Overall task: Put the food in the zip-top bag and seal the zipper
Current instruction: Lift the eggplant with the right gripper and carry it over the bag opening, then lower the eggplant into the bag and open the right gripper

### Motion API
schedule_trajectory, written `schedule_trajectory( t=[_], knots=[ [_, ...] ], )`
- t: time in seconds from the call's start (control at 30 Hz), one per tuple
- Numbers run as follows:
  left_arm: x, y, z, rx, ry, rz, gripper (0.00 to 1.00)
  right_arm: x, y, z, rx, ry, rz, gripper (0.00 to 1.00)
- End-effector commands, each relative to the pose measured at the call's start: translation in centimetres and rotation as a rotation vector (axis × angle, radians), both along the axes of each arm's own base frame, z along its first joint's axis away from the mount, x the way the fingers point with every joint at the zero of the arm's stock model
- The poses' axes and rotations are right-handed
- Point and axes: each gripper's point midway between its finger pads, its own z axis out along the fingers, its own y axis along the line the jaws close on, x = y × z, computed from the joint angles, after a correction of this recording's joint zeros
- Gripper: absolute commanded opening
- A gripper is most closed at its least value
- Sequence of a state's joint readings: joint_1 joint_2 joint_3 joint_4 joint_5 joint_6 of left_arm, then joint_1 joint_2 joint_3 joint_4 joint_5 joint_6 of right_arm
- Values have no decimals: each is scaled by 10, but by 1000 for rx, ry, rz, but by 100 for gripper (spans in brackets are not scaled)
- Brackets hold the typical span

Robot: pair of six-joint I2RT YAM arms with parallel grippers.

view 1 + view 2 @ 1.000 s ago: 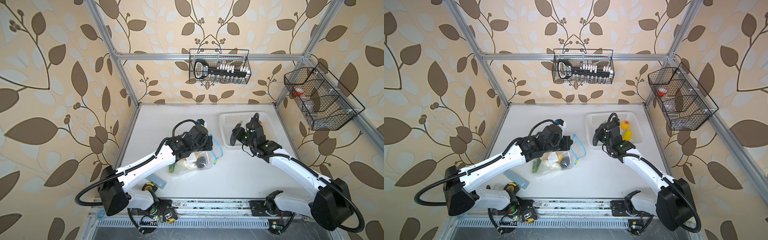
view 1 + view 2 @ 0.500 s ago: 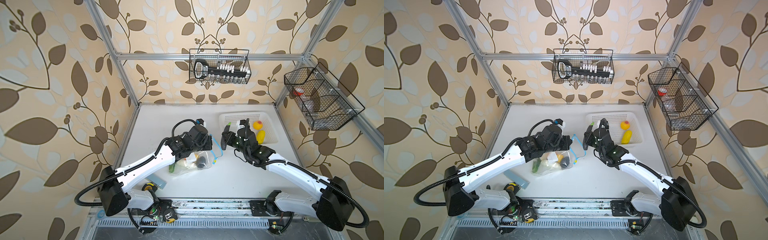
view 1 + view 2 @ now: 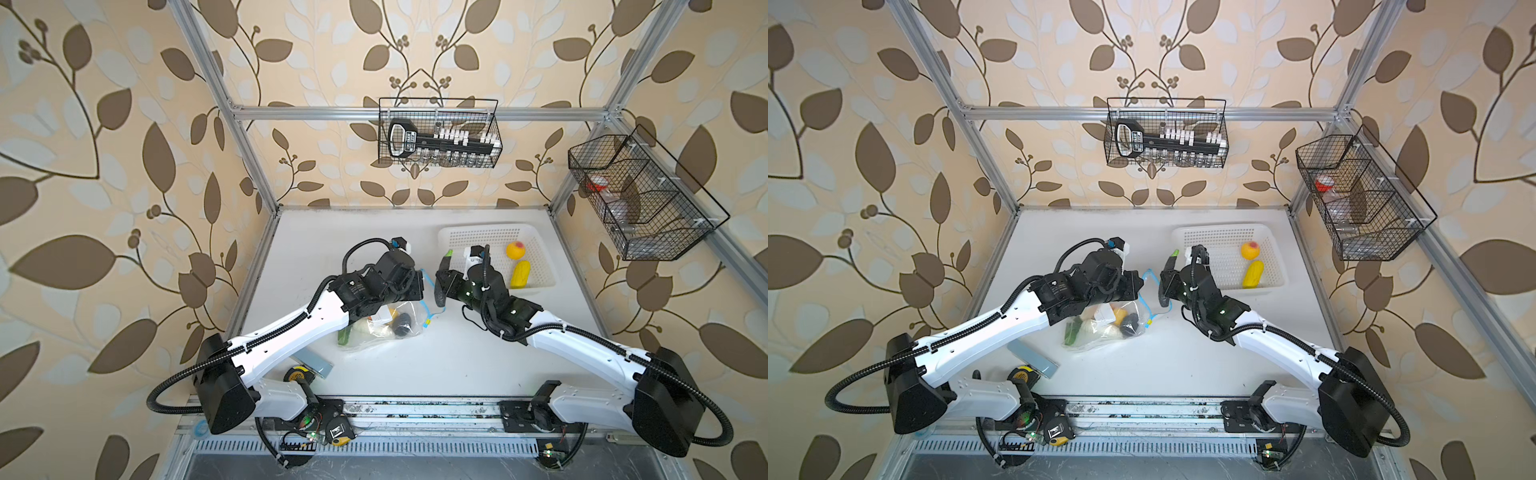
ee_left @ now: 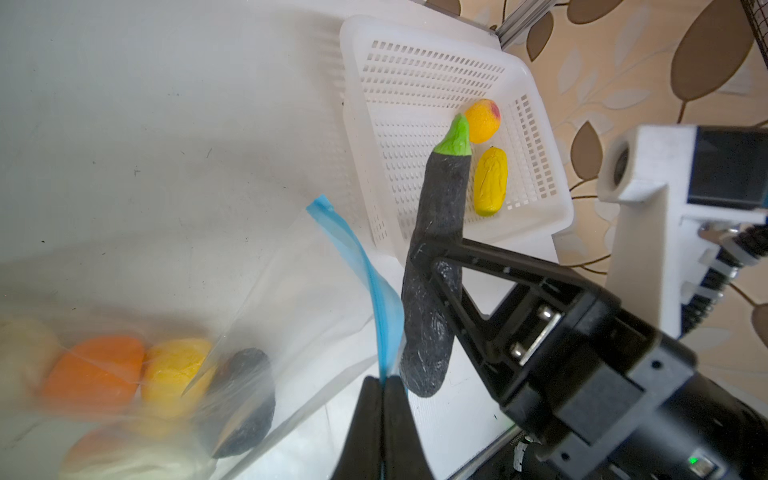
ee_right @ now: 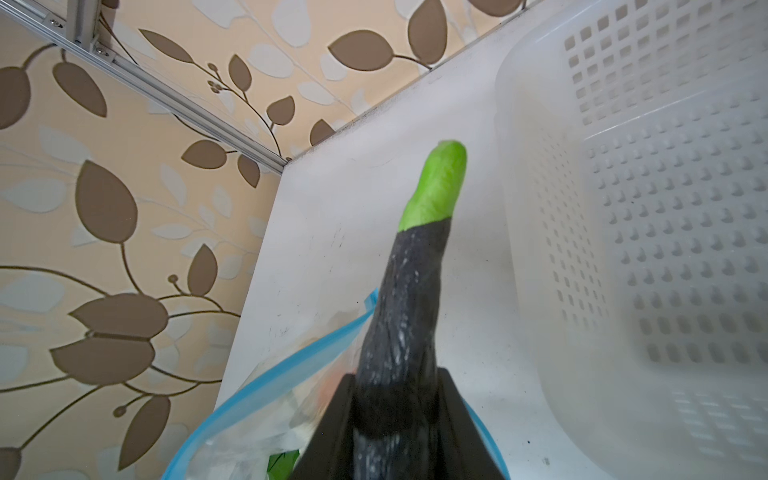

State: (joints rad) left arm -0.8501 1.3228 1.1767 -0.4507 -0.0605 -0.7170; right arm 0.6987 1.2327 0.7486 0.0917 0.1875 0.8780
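Blue zipper [image 4: 353,249]: a thin strip along the bag's mouth, pinched between the tips of the left gripper [image 4: 383,384].
Left gripper: pressed fully together on the zipper, holding that edge up off the table [image 3: 353,232].
Right gripper [image 5: 397,399]: jaws narrow, clasped around the dark body of the eggplant [image 4: 436,232].
Eggplant: held in the air, green stem end towards the basket [image 3: 486,230], blunt end just beside the raised zipper at the bag's mouth.
Zip-top bag [image 3: 382,328]: clear plastic, lying on the table between the two arms, mouth open on the side nearest the right gripper.
Inside the bag: orange [image 4: 93,370], lemon [image 4: 174,370], dark piece [image 4: 245,399], greens [image 3: 344,334].
Basket: white, perforated, at the table's far right; peach [image 3: 515,250] and corn [image 3: 520,274] lie in it, close together.
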Motion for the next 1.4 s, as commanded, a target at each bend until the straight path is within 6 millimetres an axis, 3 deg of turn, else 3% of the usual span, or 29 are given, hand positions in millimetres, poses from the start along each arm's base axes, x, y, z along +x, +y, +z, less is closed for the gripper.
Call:
schedule_trajectory(
  t=[0.0,0.57,0.93,1.37],
  knots=[
    [3,2,36,-62,-66,26,0,0,2,-3,0,-25,-3,26],
    [7,-2,32,-57,-61,23,0,-20,23,-11,22,-48,72,26],
    [7,-5,33,-70,-55,22,0,-26,24,-19,12,-35,79,26],
    [5,-4,32,-84,-46,29,0,-34,45,-32,-9,-36,177,26]
  ],
)
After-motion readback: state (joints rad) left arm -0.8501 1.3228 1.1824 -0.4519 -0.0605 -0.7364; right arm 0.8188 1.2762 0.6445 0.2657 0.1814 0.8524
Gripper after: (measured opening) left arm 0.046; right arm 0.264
